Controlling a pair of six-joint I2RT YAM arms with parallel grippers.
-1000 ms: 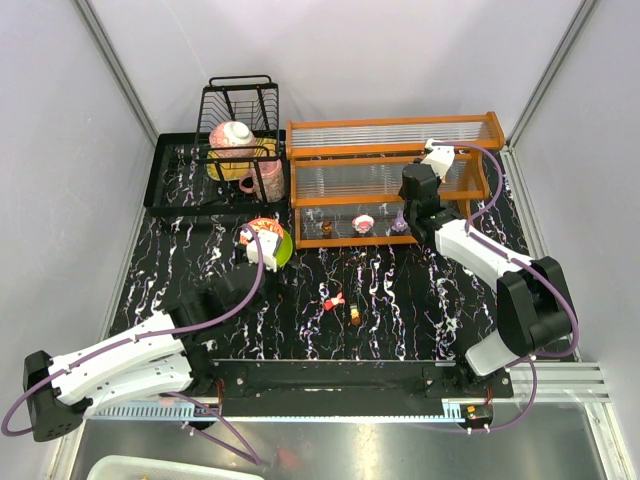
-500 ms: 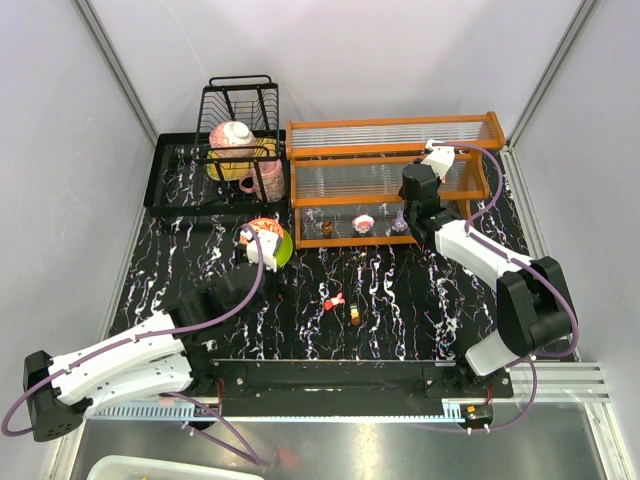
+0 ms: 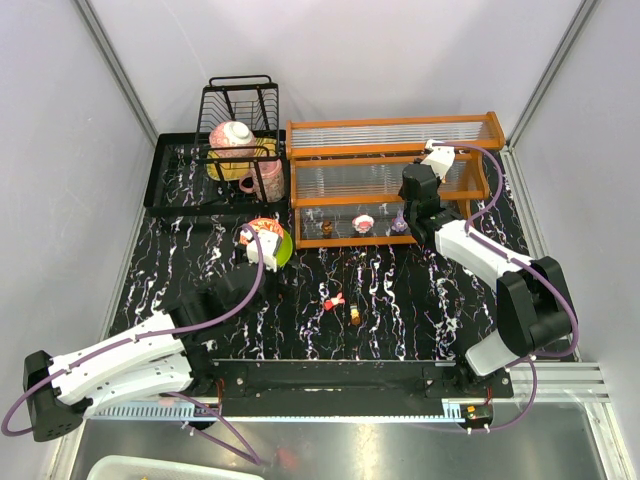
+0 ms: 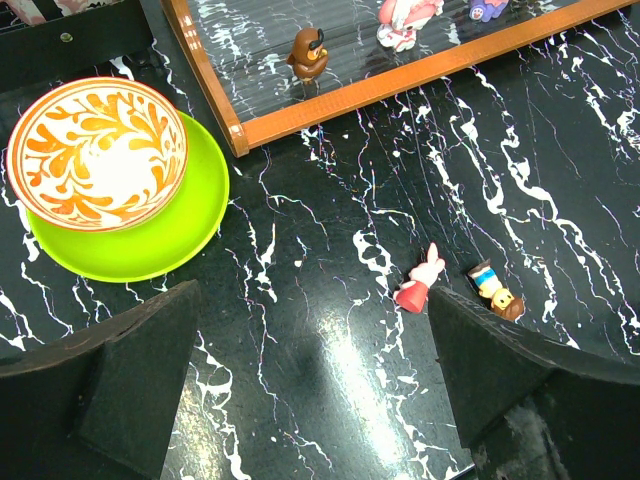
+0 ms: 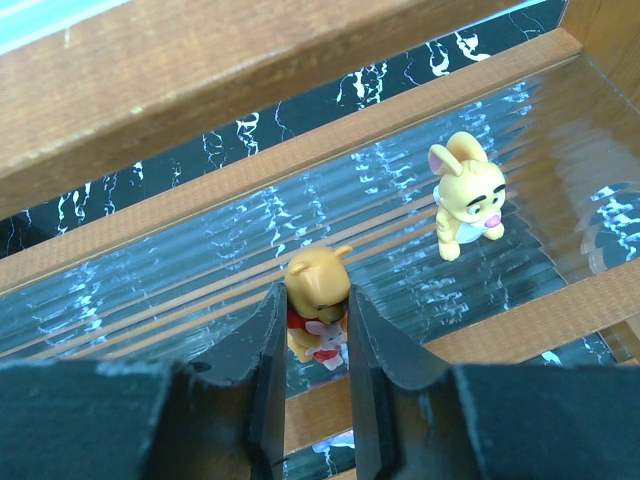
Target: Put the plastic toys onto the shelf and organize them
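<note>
While over shelf (image 3: 350, 200), right tool (image 5: 315, 305) around bear toy (image 5: 318, 280).

Orange shelf (image 3: 390, 124): yellow rabbit (image 5: 465, 197) upright on ribbed panel (image 5: 180, 285), bear (image 5: 318, 288) beside it; red toy (image 4: 419, 285), brown toy (image 4: 497, 293) lying on tabletop (image 4: 330, 350).

Overhead view from behind, whole table (image 3: 400, 300); wrist views close, downward; shelf (image 3: 380, 125) in all

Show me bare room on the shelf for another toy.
Bare: clear ribbed panel left of the yellow bear figurine in the right pincer. Crowded: right of it, by the yellow rabbit figurine, and the bottom tier around the pink-white figurine and purple figurine.
</note>
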